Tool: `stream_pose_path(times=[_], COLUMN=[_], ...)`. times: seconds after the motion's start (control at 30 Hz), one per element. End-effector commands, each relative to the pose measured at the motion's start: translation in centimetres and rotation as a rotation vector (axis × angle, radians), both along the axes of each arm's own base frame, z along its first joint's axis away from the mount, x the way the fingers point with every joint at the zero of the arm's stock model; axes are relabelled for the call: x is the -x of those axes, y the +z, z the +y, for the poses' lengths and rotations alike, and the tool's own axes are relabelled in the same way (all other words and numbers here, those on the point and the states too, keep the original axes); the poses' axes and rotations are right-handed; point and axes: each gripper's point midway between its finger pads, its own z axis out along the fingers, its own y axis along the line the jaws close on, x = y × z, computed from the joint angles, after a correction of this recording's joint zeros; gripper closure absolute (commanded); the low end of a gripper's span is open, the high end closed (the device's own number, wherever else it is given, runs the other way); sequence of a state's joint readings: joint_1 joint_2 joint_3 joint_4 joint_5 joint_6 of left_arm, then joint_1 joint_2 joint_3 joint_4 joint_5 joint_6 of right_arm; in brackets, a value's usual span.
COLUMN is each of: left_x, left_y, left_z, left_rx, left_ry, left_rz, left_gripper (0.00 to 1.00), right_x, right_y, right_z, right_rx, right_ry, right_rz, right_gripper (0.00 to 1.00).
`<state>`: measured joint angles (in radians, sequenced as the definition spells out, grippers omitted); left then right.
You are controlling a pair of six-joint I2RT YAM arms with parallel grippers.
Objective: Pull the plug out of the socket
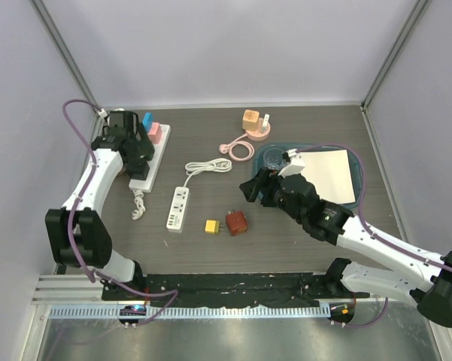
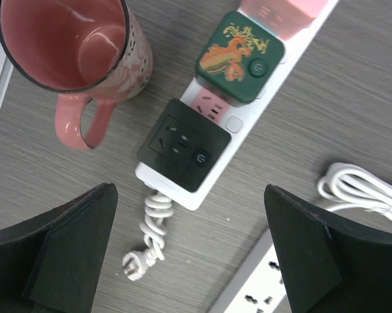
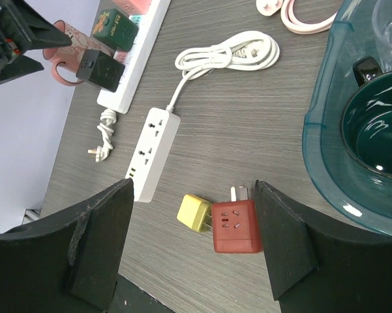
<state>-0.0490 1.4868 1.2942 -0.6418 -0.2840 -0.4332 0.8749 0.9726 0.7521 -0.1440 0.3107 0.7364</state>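
Gripper on left arm (image 2: 189, 190): jaws spread wide, holding nothing, above white plastic power strip (image 2: 246, 120). Black square plug (image 2: 182, 145) still seated at strip's cord end. Green dragon-print adapter (image 2: 241, 57) is further along, past an empty pink socket. Pink ceramic mug (image 2: 72, 45) just beside strip. Right gripper (image 3: 192, 188) also open and empty, well apart from strip.

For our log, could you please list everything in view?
long strip: 1, white, back left
adapters: 4, black, green, pink, blue, along it
mug: 1, pink, beside it
short strip: 1, white, centre
plug: 1, yellow, centre front
cube adapter: 1, red, beside plug
cable: 1, pink, back centre
block: 1, orange, back centre
tray: 1, teal, right
cup: 1, dark green, in tray
glass: 1, clear, in tray
sheet: 1, white, far right
left claw, right claw: 2, black, open
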Motion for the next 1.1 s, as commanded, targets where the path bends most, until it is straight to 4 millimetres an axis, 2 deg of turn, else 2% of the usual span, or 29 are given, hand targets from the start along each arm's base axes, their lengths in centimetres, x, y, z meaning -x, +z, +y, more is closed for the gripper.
stream_pose_path(times=[0.0,0.2,0.27,0.3,0.43,0.53,0.67,0.83,1.07], left_x=[-2.2,-3.4,-3.8,-3.9,-4.3,-4.1,-3.5,-3.2,-2.7], left_y=[-0.1,-1.3,-1.6,-1.7,-3.5,-4.6,-5.1,-5.9,-6.7], left_z=[1.3,2.1,1.6,2.6,1.6,1.3,2.2,0.6,0.4], left_rx=[-0.054,-0.106,-0.080,-0.051,0.021,0.030,-0.007,0.057,0.073], left_ry=[-0.067,-0.094,-0.113,-0.097,-0.147,-0.175,-0.159,-0.232,-0.231], left_rz=[0.018,0.058,0.057,0.053,0.090,0.155,0.196,0.199,0.225], left_gripper=[0.00,0.00,0.00,0.00,0.00,0.01,0.02,0.02,0.05], right_x=[0.0,0.0,0.0,0.0,0.0,0.1,0.0,-0.1,0.2], right_y=[1.9,2.4,2.4,2.3,2.1,2.1,2.0,2.6,2.6], right_z=[0.1,0.0,0.0,-0.1,0.0,0.1,0.1,0.6,0.6], right_rx=[-0.034,-0.036,-0.040,-0.035,-0.027,-0.025,-0.020,-0.017,-0.029], right_ry=[0.011,0.011,0.012,0.009,0.017,0.023,0.022,0.041,0.048], right_rz=[-0.051,-0.059,-0.058,-0.058,-0.053,-0.051,-0.051,-0.058,-0.051], right_gripper=[0.20,0.20,0.20,0.21,0.21,0.21,0.20,0.21,0.21])
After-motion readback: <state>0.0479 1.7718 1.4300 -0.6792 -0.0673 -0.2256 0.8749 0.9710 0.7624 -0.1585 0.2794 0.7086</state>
